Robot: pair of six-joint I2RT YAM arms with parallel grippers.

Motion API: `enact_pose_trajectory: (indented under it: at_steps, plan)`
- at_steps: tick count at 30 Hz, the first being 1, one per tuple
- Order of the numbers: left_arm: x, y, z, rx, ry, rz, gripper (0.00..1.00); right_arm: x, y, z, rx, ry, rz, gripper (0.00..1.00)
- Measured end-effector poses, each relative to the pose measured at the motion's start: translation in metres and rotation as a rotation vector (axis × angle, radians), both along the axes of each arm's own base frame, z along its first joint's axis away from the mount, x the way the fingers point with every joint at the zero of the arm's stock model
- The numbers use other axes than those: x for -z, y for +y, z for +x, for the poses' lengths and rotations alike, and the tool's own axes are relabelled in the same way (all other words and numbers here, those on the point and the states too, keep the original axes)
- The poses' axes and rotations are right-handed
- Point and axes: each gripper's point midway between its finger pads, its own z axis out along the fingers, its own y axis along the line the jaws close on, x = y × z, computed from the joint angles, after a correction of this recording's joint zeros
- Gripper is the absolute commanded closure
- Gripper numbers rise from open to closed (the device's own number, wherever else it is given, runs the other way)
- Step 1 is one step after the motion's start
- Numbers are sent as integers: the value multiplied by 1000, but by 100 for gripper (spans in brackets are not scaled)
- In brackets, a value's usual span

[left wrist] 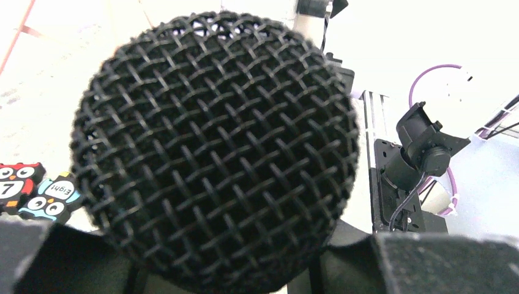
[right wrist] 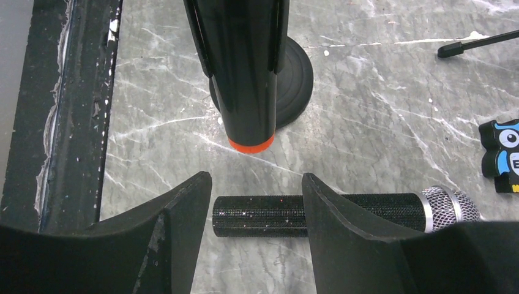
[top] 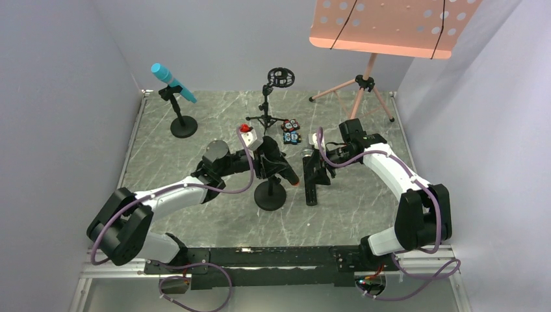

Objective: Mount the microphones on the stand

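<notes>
The all-black microphone with an orange end (top: pixel 286 173) sits tilted in the clip of a round-based stand (top: pixel 270 195); its mesh head (left wrist: pixel 214 147) fills the left wrist view. My left gripper (top: pixel 270 160) is at its head end, fingers (left wrist: pixel 447 263) closed on it. My right gripper (right wrist: pixel 257 184) is open, its fingers above the handle of the glittery black microphone with a silver mesh head (right wrist: pixel 361 211), which lies on the table below the orange end (right wrist: pixel 251 144). The light blue microphone (top: pixel 173 82) sits in a stand at the back left.
A tripod stand with an empty ring mount (top: pixel 280 77) stands at the back middle. Owl number blocks (top: pixel 290 130) lie beside it and show in the right wrist view (right wrist: pixel 502 154). A pink music stand (top: pixel 383 26) is at the back right. A black rail (right wrist: pixel 67 110) runs along the table edge.
</notes>
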Motion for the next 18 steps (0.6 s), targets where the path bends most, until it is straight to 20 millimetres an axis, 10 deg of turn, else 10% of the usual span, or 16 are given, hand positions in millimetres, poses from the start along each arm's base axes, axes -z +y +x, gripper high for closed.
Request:
enact_pose_trajectory:
  at_steps: [13, 18]
  plan:
    - [21, -7, -3, 16, -15, -19, 100, -2, -1, 1, 8, 6, 19, 38]
    - [19, -5, -2, 1, -12, -21, 62, -3, -2, 1, 9, 7, 21, 38]
